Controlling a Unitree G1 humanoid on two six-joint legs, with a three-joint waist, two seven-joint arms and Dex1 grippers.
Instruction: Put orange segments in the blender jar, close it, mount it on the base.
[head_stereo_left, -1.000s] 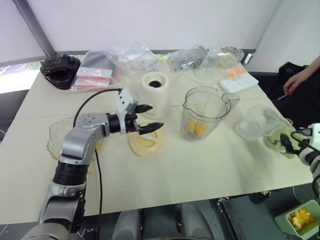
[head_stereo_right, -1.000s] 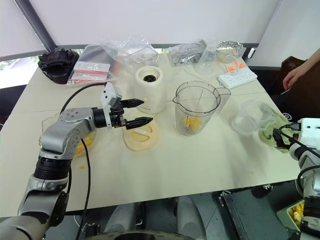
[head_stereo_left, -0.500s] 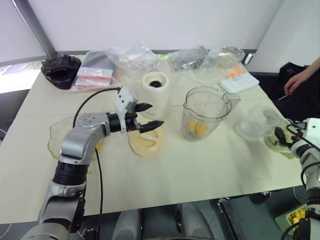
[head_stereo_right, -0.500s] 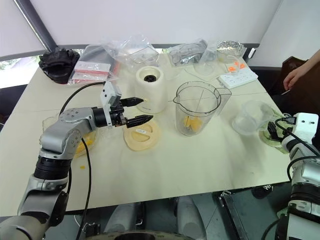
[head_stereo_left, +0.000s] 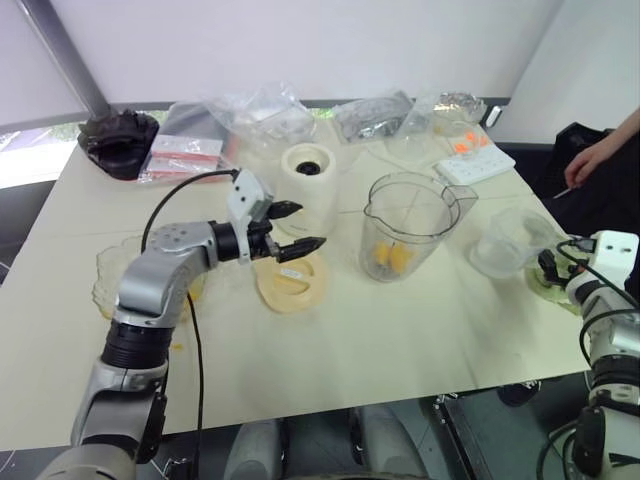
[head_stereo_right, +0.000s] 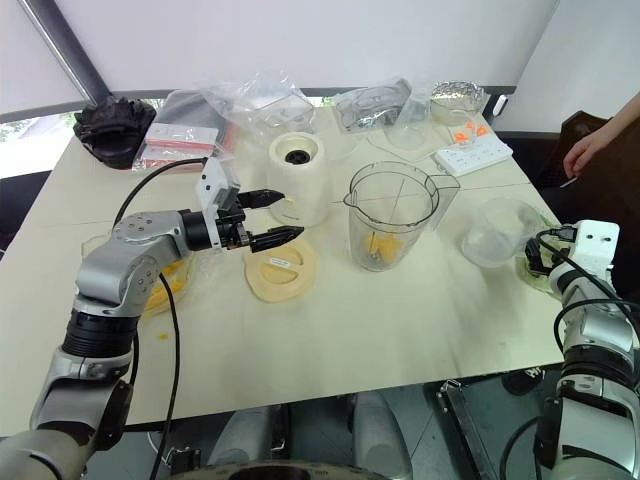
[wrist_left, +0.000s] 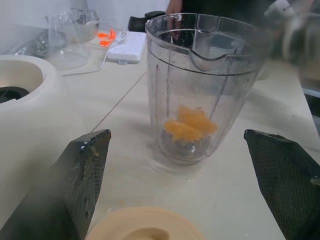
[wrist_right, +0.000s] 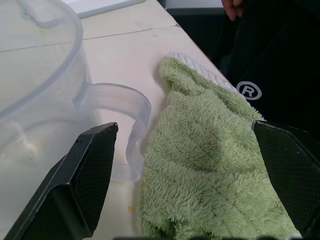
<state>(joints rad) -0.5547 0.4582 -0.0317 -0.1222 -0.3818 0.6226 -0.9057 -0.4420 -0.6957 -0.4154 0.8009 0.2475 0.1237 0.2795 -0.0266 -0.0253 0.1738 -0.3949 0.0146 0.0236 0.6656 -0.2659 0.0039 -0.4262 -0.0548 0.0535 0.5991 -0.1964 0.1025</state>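
clear plastic blender jar, fuzzy green cloth

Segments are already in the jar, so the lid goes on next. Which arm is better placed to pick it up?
Left. The left gripper hangs open just above the lid; the right gripper is at the green towel by the table's edge.

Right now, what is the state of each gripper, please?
Left gripper: open, holding nothing, above the cream lid.
Right gripper: open, holding nothing, by the green cloth.
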